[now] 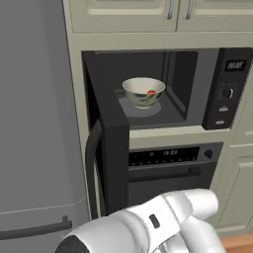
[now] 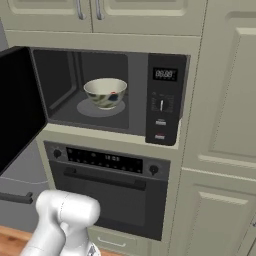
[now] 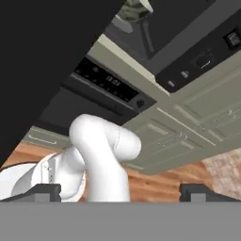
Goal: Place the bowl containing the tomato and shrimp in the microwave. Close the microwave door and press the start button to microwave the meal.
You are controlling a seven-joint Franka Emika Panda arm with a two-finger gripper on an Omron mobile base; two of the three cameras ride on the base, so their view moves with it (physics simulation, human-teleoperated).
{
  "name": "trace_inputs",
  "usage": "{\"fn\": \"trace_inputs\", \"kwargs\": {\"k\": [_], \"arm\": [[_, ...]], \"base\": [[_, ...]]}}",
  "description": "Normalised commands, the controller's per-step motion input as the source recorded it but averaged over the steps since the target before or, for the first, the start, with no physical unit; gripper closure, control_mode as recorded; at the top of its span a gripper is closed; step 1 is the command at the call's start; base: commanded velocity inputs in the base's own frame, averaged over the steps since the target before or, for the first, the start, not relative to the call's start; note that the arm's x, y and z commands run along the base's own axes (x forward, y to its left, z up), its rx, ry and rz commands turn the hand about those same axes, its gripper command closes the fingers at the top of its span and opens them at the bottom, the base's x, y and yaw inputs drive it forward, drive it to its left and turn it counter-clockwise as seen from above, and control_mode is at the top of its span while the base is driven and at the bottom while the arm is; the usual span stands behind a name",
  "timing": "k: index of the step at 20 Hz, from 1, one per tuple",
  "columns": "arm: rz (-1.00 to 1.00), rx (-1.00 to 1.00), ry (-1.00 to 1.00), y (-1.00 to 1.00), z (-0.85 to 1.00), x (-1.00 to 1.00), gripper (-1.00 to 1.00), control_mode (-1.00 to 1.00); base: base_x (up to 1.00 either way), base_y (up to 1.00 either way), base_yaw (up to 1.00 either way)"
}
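**Door next: it hangs open above and to the left of my gripper**

The bowl [image 1: 144, 91] already sits inside the microwave [image 2: 107, 90], resting on the round plate at the middle of the cavity floor, upright and well back from the front lip. I can see the tomato [image 1: 151, 92] as a small red spot inside it; the shrimp is too small for me to make out with confidence.

What matters now is the microwave door [image 1: 112, 143]. It is swung fully out on its left-hand hinge, standing roughly square to the cabinet face, with its vertical bar handle [image 1: 91, 163] on the outer face, toward the grey fridge [image 1: 34, 123]. In the hand view the door's dark panel looms across the upper left, so it lies up and to the left of my gripper [image 3: 122, 192], close overhead, while the oven [image 2: 107, 192] front sits farther ahead.

My gripper is low, fingers spread as wide as they go and holding nothing. To close the door I judge I must get to its outer, fridge-side face and push it rightward toward the control strip [image 2: 162, 100]. The start button there comes after.
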Motion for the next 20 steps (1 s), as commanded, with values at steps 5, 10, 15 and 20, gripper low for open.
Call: {"fn": "trace_inputs", "kwargs": {"k": [5, 10, 15, 20], "arm": [[0.00, -0.17, 0.00, 0.69, -0.07, 0.00, -1.00, -1.00], [-0.02, -0.15, 0.00, 0.67, -0.10, 0.03, -1.00, -1.00], [-0.04, -0.14, 0.00, 0.68, -0.08, 0.03, -1.00, -1.00], [-0.06, -0.12, 0.00, 0.59, -0.09, 0.18, -1.00, -1.00]], "base": [[0.00, 0.00, 0.00], [0.00, 0.00, 0.00], [0.00, 0.00, 0.00], [0.00, 0.00, 0.00]]}}
